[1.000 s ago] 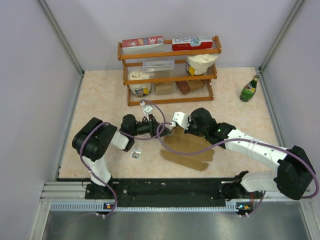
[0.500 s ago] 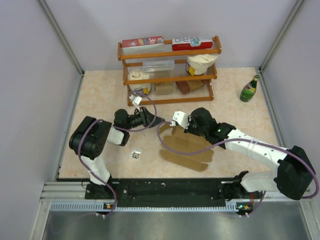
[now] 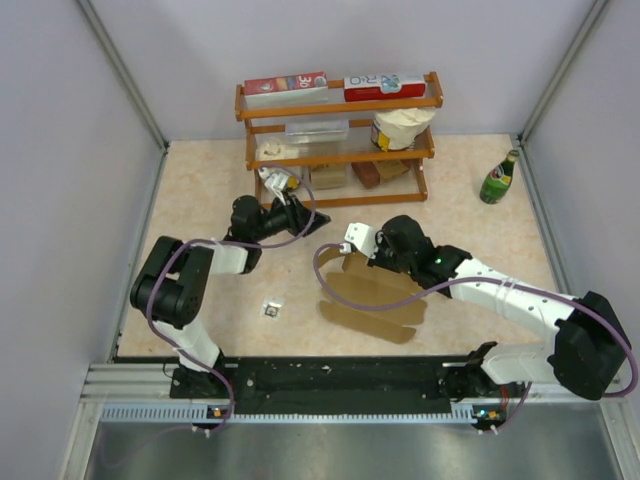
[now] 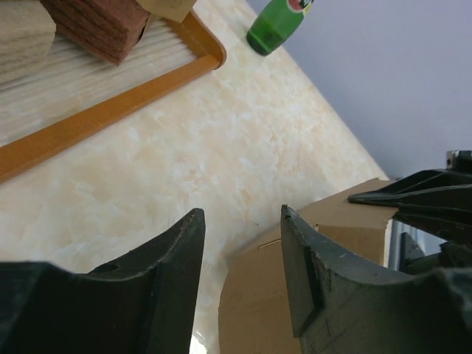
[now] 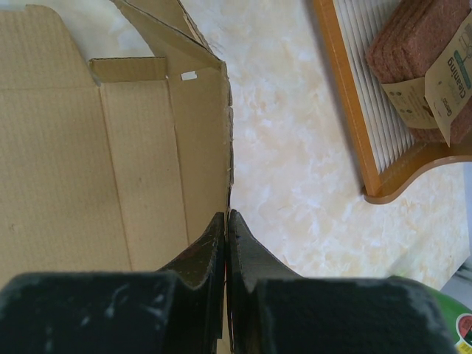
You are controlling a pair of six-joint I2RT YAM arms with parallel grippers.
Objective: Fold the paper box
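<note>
The creased brown cardboard paper box [image 3: 375, 298] lies mostly flat on the beige marbled counter [image 3: 200, 200], in front of my right arm and short of the wooden shelf rack [image 3: 340, 201]. My right end effector [image 3: 383, 249] is clenched on the sheet's far-left edge. In the right wrist view its fingers [image 5: 195, 254] pinch that thin edge just below a ragged stretch, and a small flap stands raised at the corner beyond.

My left end effector [image 3: 292, 212] is released, jaws apart with nothing between them. It hovers close to the rack's bottom rail and apart from the box. Through its gap I see bare counter and a rounded box corner.

Open counter runs between the box edge and the rack's foot. There is more room left of the sheet, where only a small dark object [image 3: 271, 310] sits. A green glass bottle [image 3: 498, 178] stands by the right wall, well apart from the box.
</note>
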